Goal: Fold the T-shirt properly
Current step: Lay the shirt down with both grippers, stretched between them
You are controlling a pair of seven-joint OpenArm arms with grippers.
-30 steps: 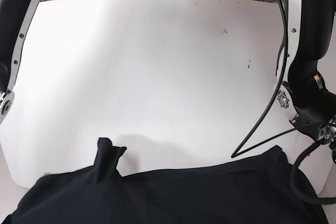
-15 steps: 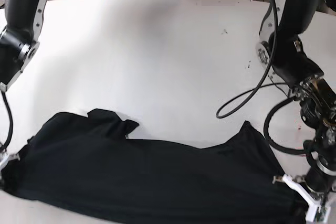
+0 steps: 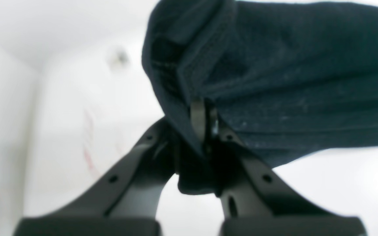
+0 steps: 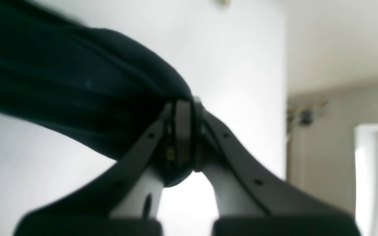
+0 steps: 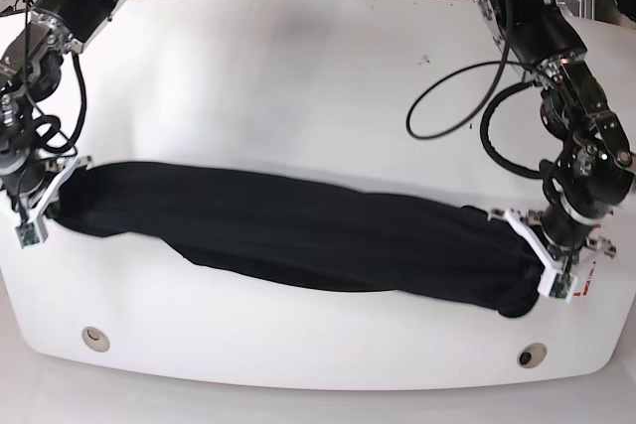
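over the last second the t-shirt (image 5: 298,240) has been swung and lowered from a high hold between both grippers at the bottom of the base view into a long dark band stretched from the left edge to the lower right, across the white counter (image 5: 298,76). this is judged a spreading step, so that folding can begin from flat cloth. the left fingers (image 3: 205,126) are clenched on a hemmed edge, which rises above them to the upper right. the right fingers (image 4: 182,131) are clenched on a bunched end, the cloth trailing to the upper left.
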